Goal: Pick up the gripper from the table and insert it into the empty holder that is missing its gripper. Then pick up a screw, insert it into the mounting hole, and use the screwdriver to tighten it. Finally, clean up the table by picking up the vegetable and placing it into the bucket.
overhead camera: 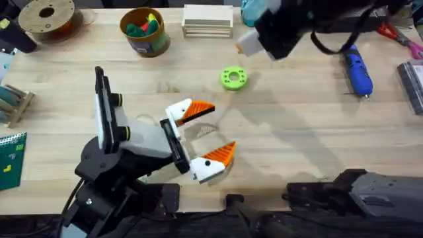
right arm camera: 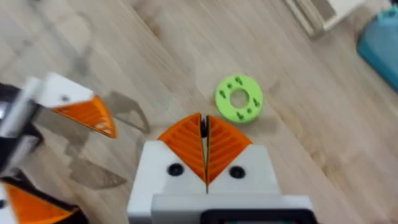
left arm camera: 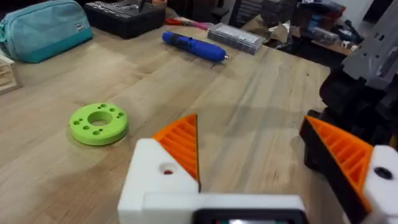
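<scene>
We saw the left claw (overhead camera: 205, 132) spread wide, just near the flat green plastic ring (overhead camera: 233, 78) on the wooden bench (overhead camera: 297, 132). The right claw (right arm camera: 204, 146) was pressed together above it. The fat bright-blue screwdriver (overhead camera: 356, 69) lay well right of the ring, the brown-orange bucket (overhead camera: 145, 32) far left.

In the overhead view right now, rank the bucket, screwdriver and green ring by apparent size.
1. The bucket, largest.
2. The screwdriver, longer than the bucket is wide but much thinner, so these two are close.
3. The green ring, clearly smallest.
</scene>
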Robot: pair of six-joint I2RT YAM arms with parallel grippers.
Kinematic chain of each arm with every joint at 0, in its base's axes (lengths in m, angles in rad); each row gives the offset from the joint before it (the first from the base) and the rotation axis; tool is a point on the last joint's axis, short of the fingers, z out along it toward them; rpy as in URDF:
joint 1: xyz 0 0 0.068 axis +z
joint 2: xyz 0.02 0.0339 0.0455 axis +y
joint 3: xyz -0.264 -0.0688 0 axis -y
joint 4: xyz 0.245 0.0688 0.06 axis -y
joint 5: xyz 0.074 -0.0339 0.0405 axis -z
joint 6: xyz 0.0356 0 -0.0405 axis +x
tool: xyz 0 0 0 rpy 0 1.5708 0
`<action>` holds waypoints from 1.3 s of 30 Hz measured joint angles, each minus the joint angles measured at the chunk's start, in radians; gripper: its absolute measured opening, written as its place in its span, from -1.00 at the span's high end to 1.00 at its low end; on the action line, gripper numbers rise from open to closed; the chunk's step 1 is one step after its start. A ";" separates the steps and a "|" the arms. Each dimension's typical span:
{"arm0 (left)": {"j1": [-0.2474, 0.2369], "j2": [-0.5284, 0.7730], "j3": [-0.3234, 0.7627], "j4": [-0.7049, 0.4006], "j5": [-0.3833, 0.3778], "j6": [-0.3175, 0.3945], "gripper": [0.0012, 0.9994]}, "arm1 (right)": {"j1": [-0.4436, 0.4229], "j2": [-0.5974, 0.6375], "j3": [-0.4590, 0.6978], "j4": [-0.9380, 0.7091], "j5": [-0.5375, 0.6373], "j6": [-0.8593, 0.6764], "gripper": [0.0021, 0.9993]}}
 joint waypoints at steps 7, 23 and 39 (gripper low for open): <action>0.000 0.000 0.000 0.000 0.000 0.003 -0.97 | 0.107 0.013 0.159 -0.032 -0.075 0.065 0.99; 0.000 0.000 0.000 0.000 0.000 0.003 -0.97 | 0.291 0.138 0.168 -0.102 -0.160 0.136 0.99; 0.000 0.000 0.000 0.000 0.000 0.003 -0.97 | 0.320 0.217 0.168 -0.095 -0.111 0.132 0.99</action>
